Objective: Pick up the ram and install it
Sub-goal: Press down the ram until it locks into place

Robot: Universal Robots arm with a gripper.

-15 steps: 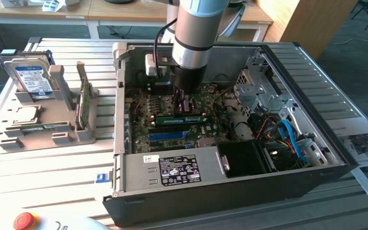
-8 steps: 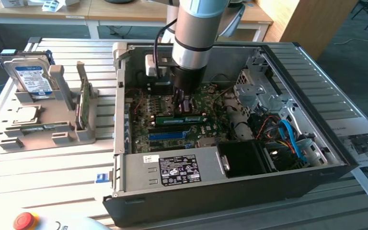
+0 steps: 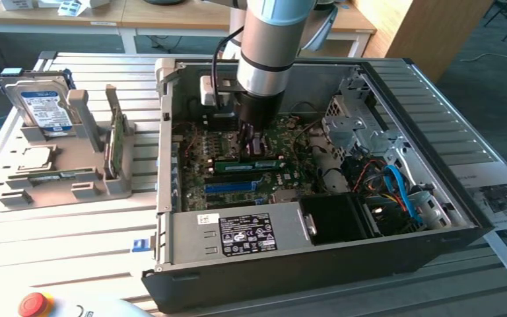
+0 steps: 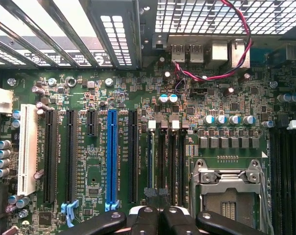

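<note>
Installation looks nearly done: ram (image 3: 246, 163) lies in a motherboard (image 4: 89, 88) slot inside the computer case (image 3: 324, 264), with the closed tool (image 4: 157, 211) pressing on it.

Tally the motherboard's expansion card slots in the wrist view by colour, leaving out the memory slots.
White slot: 1
Blue slot: 1
Black slots: 4
Total: 6

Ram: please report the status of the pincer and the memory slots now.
Pincer shut, low inside open computer case. Ram at pincer tip, lying along motherboard memory slots. Nothing seen blocking the slots.
</note>
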